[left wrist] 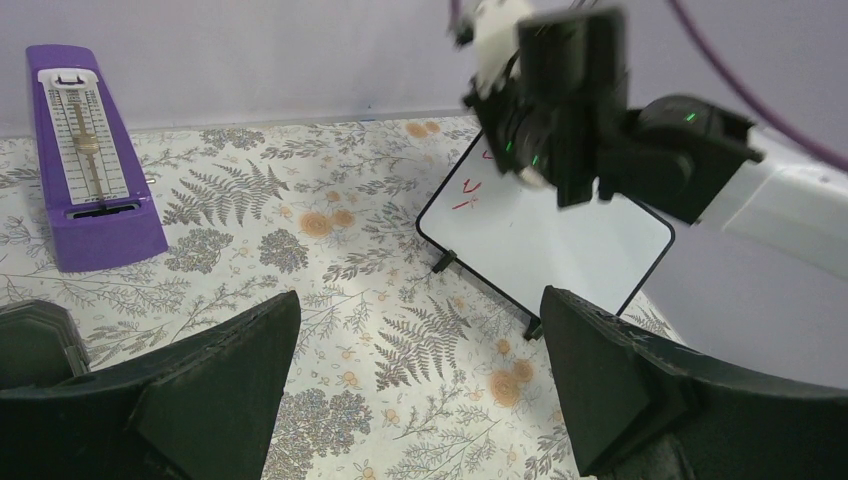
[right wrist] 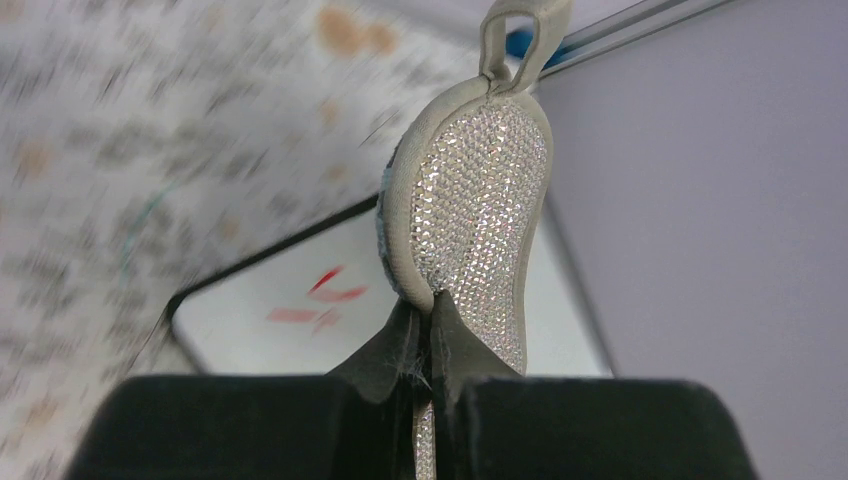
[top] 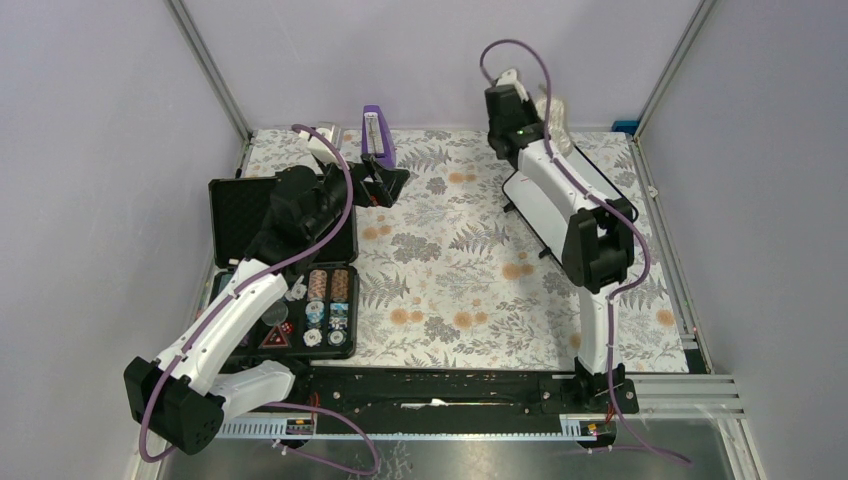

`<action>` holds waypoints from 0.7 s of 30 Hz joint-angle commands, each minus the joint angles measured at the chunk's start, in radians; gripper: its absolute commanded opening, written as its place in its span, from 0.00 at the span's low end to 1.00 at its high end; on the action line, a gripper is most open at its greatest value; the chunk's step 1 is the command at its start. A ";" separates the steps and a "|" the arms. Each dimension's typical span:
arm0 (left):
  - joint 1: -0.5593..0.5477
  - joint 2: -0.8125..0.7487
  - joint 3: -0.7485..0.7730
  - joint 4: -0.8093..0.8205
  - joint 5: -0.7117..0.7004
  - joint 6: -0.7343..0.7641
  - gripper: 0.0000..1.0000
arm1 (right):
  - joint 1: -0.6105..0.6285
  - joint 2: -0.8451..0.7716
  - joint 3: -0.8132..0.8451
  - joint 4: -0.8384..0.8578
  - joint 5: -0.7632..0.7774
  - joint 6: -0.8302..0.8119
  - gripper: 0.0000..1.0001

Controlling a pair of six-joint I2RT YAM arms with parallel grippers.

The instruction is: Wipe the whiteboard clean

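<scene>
Whiteboard [top: 522,205] sits on the right far part of the bench [top: 450,270], lying low on small black feet and partly under the right arm [top: 560,185].

Right jaws: clamped together on the lower edge of the silvery oval pad [right wrist: 470,200]. The pad stands upright out of them over the far end of the board. Contact with the surface: none; the right wrist view shows the board well behind the pad.

Left jaws: wide apart, holding nothing, hovering high over the bench near the purple metronome [left wrist: 90,160] and well apart from the board.

Board surface, left wrist view: most of the white area reads blank. A few short red strokes [left wrist: 468,190] are on it near the far left corner, just beside the pad. Part of the board is hidden behind the right arm, so that strip is unchecked.

Judgement: erasing is mostly done. Left to do: wipe the last red strokes, then check the hidden strip.

Black case of poker chips [top: 300,290] lies open at the left, not involved.
</scene>
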 commanded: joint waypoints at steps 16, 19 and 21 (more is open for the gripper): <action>-0.004 0.007 0.025 0.042 0.012 0.003 0.99 | -0.022 0.270 0.077 -0.007 0.192 -0.152 0.00; -0.005 0.005 0.025 0.042 0.012 0.002 0.99 | 0.011 0.255 0.011 -0.026 0.142 -0.092 0.00; -0.004 0.007 0.025 0.043 0.011 0.002 0.99 | 0.034 0.253 -0.015 -0.060 0.090 -0.041 0.00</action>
